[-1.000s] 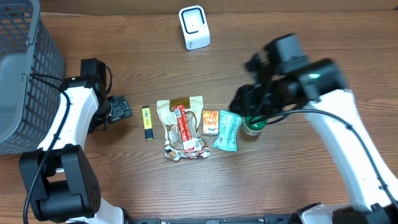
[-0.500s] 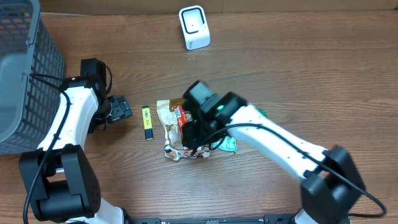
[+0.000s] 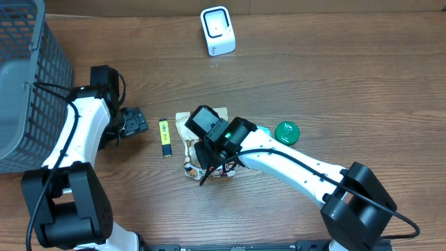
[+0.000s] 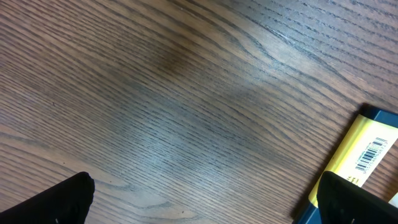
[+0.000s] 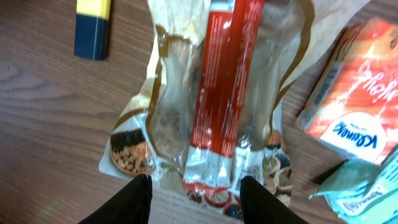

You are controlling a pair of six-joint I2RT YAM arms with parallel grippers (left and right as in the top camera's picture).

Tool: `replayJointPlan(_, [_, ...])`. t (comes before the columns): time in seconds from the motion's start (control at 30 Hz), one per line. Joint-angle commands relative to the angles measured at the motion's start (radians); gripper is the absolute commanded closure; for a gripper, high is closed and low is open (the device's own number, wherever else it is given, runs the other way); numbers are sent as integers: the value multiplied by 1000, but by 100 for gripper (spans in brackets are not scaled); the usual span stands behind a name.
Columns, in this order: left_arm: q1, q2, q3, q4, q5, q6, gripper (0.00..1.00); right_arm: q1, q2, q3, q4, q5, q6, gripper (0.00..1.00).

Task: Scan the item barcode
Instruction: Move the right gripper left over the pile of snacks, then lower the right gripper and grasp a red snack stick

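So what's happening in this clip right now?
The right end effector is open above the clear snack bag in the middle of the table, not gripping it yet. The left end effector sits open beside the yellow item, holding nothing. The white scanner stands at the far edge.

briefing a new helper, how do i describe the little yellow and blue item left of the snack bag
From the grey mesh basket at the left edge of the table, move right past the left gripper. The small bar lies alone on bare wood between that gripper and the clear snack bag. It is the only narrow stick there: yellow with a dark blue end.
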Motion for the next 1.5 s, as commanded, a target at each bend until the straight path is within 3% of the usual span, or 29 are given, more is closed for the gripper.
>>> replayJointPlan(0.0, [-2, 5, -3, 1, -10, 11, 0, 0, 26, -9, 13, 33, 18, 53])
replayJointPlan(0.63, [-2, 5, -3, 1, -10, 11, 0, 0, 106, -39, 58, 33, 71, 59])
replayJointPlan(0.7, [-2, 5, -3, 1, -10, 11, 0, 0, 124, -39, 58, 32, 71, 68])
replayJointPlan(0.77, [-2, 5, -3, 1, -10, 11, 0, 0, 126, -39, 58, 32, 71, 85])
replayJointPlan(0.87, [-2, 5, -3, 1, -10, 11, 0, 0, 122, -25, 48, 32, 70, 92])
replayJointPlan(1.3, [-2, 5, -3, 1, -10, 11, 0, -23, 71, 9, -4, 33, 57, 96])
replayJointPlan(1.47, [-2, 5, -3, 1, -10, 11, 0, -23, 47, 10, -30, 33, -61, 97])
